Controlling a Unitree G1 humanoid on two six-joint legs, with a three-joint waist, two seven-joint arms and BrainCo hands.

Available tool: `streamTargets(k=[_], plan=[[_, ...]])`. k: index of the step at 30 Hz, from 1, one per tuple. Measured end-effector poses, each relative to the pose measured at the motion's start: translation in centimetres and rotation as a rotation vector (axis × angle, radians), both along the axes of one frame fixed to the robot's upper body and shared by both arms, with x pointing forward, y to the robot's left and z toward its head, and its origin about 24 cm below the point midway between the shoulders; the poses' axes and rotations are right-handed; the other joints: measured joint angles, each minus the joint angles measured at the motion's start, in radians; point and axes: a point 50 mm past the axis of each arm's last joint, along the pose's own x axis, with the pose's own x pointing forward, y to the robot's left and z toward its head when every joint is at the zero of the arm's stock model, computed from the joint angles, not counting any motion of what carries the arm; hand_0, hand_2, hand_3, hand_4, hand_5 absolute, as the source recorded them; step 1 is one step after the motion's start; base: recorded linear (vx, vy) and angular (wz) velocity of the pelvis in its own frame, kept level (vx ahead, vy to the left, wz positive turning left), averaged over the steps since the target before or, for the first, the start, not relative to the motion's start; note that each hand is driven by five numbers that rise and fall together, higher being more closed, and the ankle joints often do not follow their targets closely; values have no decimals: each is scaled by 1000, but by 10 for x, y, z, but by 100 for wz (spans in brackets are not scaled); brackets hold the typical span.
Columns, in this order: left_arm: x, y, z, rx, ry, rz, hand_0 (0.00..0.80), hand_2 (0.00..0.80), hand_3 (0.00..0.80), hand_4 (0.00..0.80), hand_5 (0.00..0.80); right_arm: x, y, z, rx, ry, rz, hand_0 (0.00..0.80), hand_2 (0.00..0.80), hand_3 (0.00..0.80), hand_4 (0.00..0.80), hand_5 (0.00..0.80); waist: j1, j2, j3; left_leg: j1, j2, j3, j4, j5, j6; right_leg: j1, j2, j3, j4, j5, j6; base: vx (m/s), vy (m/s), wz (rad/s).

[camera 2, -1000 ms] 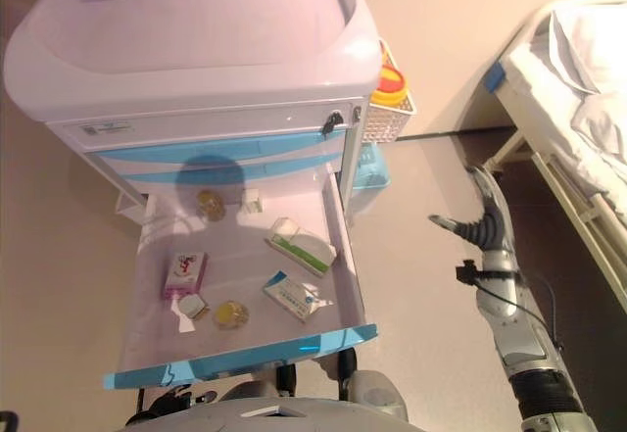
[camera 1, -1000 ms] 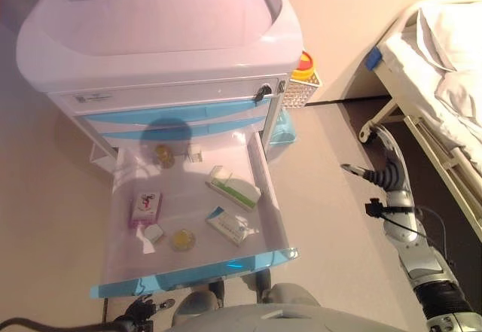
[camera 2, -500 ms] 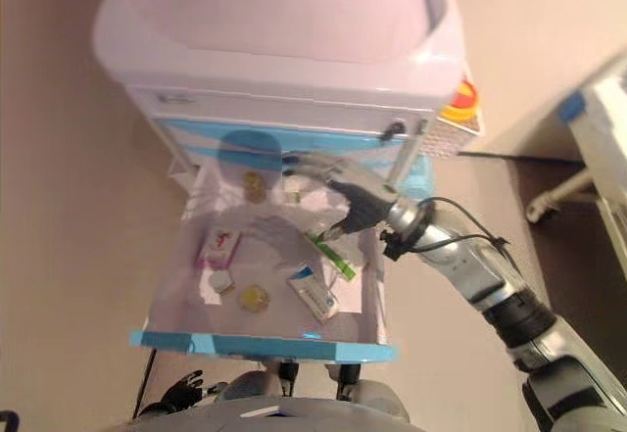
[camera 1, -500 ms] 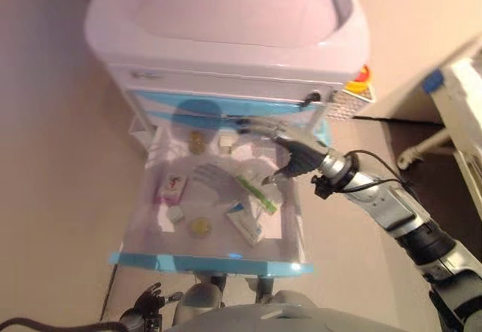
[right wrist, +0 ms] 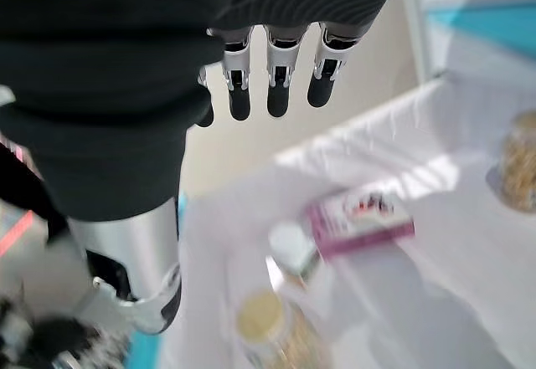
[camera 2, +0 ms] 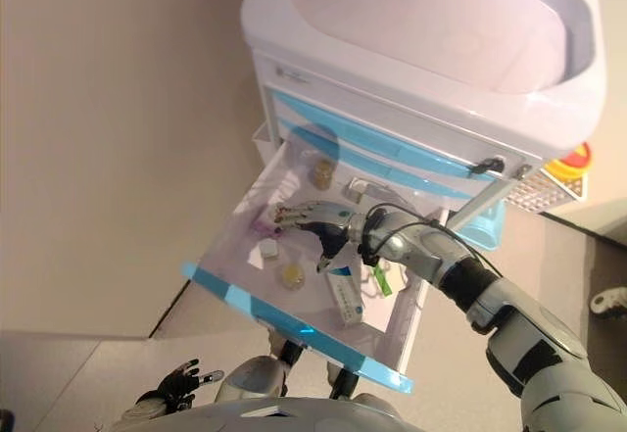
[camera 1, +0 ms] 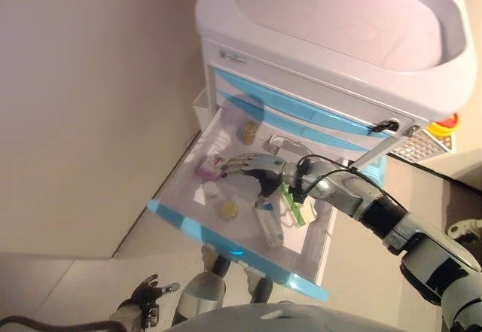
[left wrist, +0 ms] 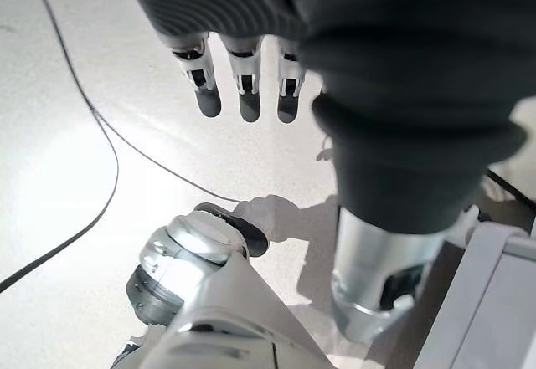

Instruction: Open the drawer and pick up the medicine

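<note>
The cart's lowest drawer stands pulled out. In it lie a pink medicine box, a small white bottle, a yellow-lidded jar, a blue-and-white box, a green-and-white box and another jar at the back. My right hand reaches over the drawer with straight fingers, just above and beside the pink box, holding nothing. In the right wrist view its fingers are spread above the pink box. My left hand hangs open low by the floor.
The white cart has a recessed top tray and two shut blue-fronted drawers above the open one. A white mesh basket with a yellow-lidded container hangs on its right side. A beige wall stands at the left.
The camera has swung, so the whole picture has shifted. My right hand has moved from the drawer's right side across to its left, over the pink box.
</note>
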Motion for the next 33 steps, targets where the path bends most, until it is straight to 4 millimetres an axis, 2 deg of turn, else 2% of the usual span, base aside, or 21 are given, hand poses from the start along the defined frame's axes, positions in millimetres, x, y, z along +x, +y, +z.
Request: streamTargets(k=[4, 11, 33], plan=[[-1, -1, -1, -9, 11, -39, 0, 0, 0, 0, 0, 0, -1, -16, -67, -18, -5, 0, 0, 0, 0, 0, 26, -4, 5, -8, -1, -19, 0, 4, -5, -2, 2, -16, 0, -2, -3, 18, -34, 15], [0, -3, 0, -4, 16, -81, 0, 0, 0, 0, 0, 2, -4, -33, -111, -43, -34, 0, 0, 0, 0, 0, 36, -4, 5, -12, -4, -36, 0, 6, -7, -1, 0, -35, 0, -4, -6, 27, 1, 7], [10, -9, 2, -15, -13, -148, 0, 0, 0, 0, 0, 1, 2, -60, -145, -69, -77, 0, 0, 0, 0, 0, 60, 19, 16, -14, -8, -58, 2, 8, -9, 4, -2, -57, 0, -9, -9, 11, 3, 2]])
